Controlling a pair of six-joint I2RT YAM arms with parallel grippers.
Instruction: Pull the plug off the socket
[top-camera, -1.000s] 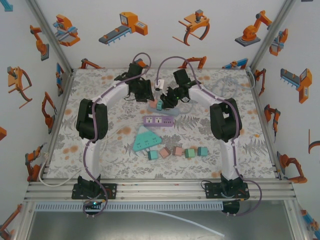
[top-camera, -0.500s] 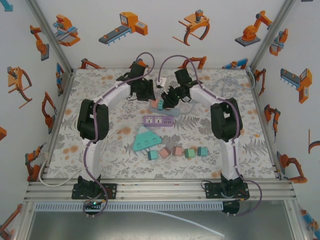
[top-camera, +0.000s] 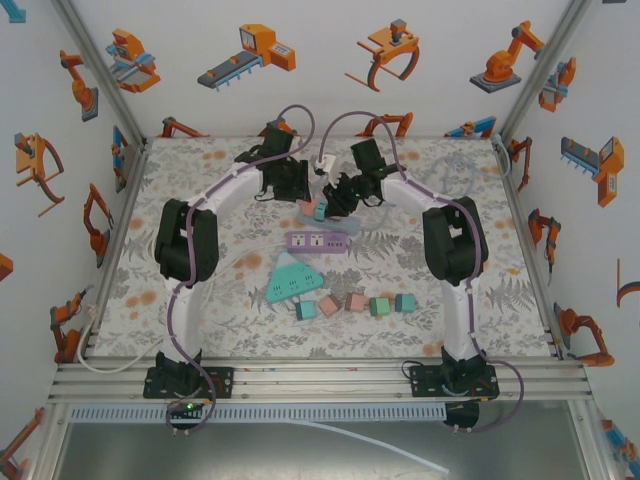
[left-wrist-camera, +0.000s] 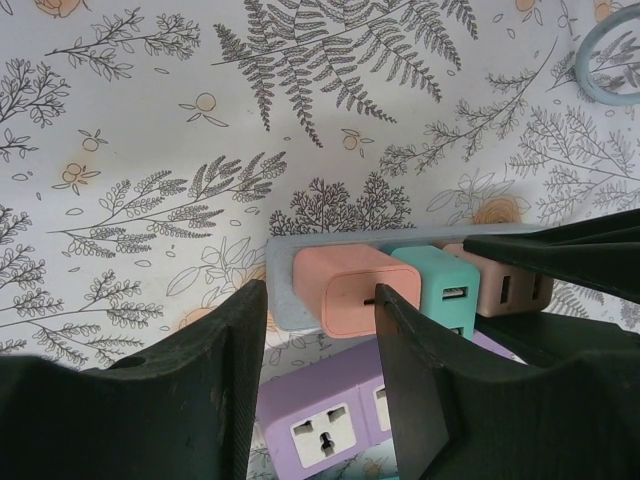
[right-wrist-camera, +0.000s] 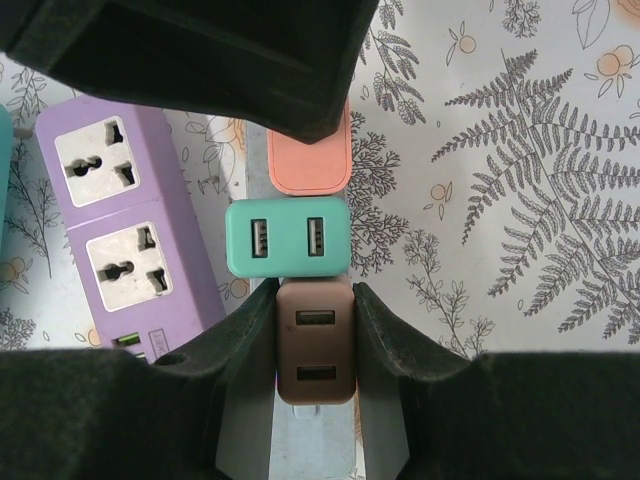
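Two sets of jaws are on the same row of plugs, far-middle of the table (top-camera: 200, 300). The right gripper (right-wrist-camera: 315, 300) is clenched on the brown plug (right-wrist-camera: 316, 345), with one finger pressed flat against each side of it. The left gripper (left-wrist-camera: 320, 295) straddles the pink plug (left-wrist-camera: 345, 290). Its one finger overlaps that plug's edge, but a sliver of the grey strip (left-wrist-camera: 282, 300) shows past the other finger, so honestly I can't tell if it's actually pinching or just sitting around it.

All three plugs are seated in that grey strip, side by side and touching: pink at one end, the teal plug (right-wrist-camera: 287, 238) in the middle, brown at the other end. The teal and brown ones each show two USB slots on top.

A purple strip (right-wrist-camera: 130, 210) lies just beside the grey one, roughly parallel, with its sockets facing up and nothing plugged in.

From above, the two arms arc in from either side and meet over the plugs. Closer to the bases there's a teal wedge-shaped piece (top-camera: 290, 280), then a row of small blocks (top-camera: 350, 303), well apart from the strips.
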